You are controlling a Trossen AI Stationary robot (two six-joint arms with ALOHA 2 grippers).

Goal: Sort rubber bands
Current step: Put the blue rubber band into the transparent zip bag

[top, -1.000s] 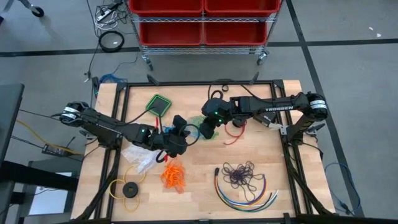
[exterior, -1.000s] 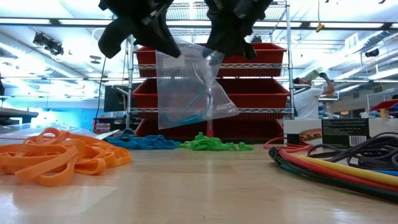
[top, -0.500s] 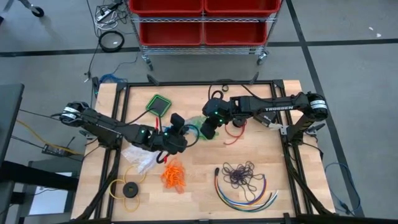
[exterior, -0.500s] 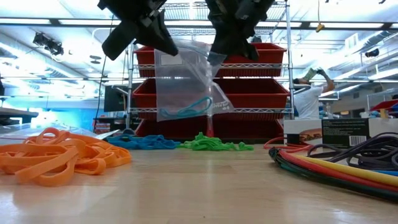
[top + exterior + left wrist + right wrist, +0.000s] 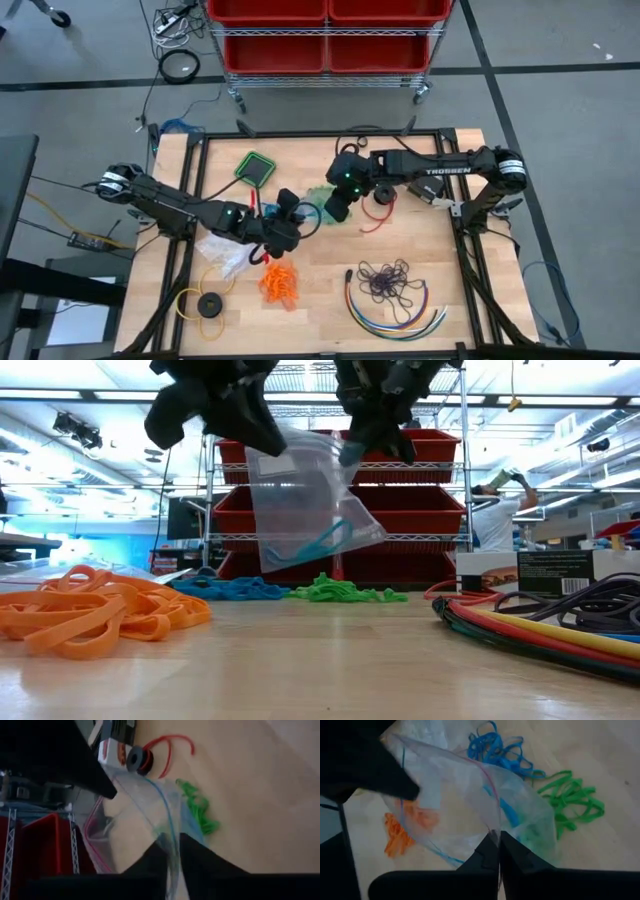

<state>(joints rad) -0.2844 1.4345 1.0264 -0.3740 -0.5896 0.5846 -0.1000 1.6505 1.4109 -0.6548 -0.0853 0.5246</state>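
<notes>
Bag (image 5: pixel 300 495) clear, hung above table between both grippers, blue band inside | right gripper (image 5: pixel 498 851) clamped on bag edge | left gripper (image 5: pixel 171 857) pinching opposite edge | blue (image 5: pixel 228 589), green (image 5: pixel 345 592), orange (image 5: pixel 95 620) bands on table (image 5: pixel 320 670)

We are in a robotics lab or workshop hall. We see a wooden desk (image 5: pixel 420 250) in a black frame on a grey concrete floor (image 5: pixel 560 110), a wheeled wire rack (image 5: pixel 440 510) of red bins (image 5: pixel 325 50), loose cables (image 5: pixel 170 25) on the floor, bright ceiling strip lights (image 5: pixel 580 450), and a person (image 5: pixel 495 510) working far behind.
</notes>
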